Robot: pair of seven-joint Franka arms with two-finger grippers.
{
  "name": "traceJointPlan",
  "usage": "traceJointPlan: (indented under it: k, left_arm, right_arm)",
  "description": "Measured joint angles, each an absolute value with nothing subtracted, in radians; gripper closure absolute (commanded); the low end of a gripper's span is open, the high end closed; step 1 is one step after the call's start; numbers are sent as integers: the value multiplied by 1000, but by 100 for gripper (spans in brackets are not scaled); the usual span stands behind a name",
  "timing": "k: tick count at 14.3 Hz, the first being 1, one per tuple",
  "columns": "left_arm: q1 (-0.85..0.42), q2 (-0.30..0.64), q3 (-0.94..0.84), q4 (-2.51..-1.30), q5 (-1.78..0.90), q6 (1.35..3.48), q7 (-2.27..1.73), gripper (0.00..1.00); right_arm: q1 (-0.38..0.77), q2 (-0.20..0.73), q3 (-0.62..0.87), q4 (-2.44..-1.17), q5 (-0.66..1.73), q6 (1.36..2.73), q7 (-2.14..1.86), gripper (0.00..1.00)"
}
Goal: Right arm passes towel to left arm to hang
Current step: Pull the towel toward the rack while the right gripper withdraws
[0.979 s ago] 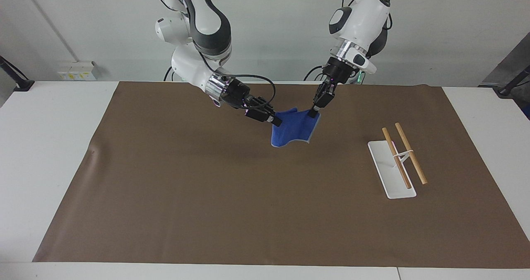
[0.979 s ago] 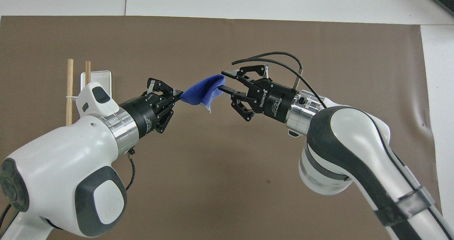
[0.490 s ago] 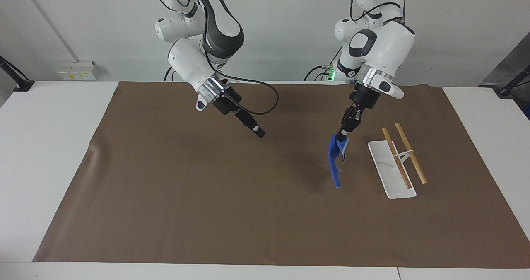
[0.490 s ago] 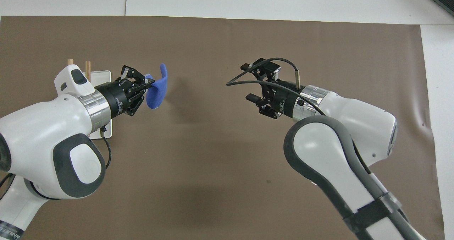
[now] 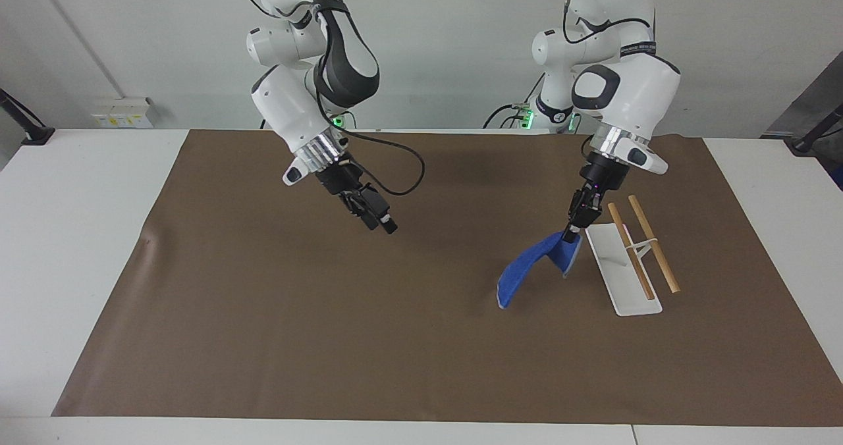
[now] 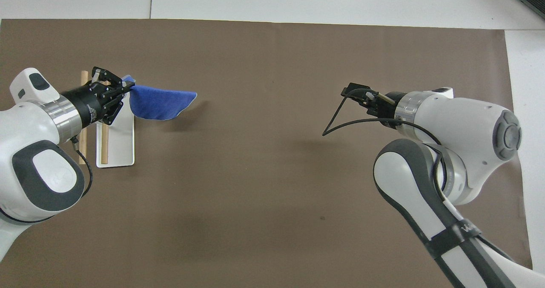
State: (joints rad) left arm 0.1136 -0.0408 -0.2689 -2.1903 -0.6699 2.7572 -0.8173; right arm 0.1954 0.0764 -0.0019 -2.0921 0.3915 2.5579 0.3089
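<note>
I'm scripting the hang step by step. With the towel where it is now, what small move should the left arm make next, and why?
Probably carry sideways over the wooden rails. The left gripper pinches one corner of the towel beside the rack's white base, above rail height, the rest trailing away.

fuzzy blue cloth towel (image 5: 527, 270), wooden rack rods (image 5: 652, 242), matt brown table cover (image 5: 329, 340)

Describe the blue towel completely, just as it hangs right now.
The towel is a small royal-blue terry cloth with a thin pale edge. The left gripper is shut on one corner and holds it in the air, beside the white rack base. It trails from the grip toward the right arm's end of the table, loosely folded, lower end sagging toward the brown mat. Nothing else touches it.
</note>
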Motion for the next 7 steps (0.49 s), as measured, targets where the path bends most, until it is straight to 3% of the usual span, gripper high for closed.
traceJointPlan:
  k: [3,7]
  left_arm:
    - [114,-43,-191,-2189,-618,2737,-751,100]
    - [114,-77,-97,-2151,-425,2531,-750,100]
  right_arm:
    - [144,71,-3,-2059,147,2435,298,0]
    - [96,41,-6,-1930,80,2177,286,0]
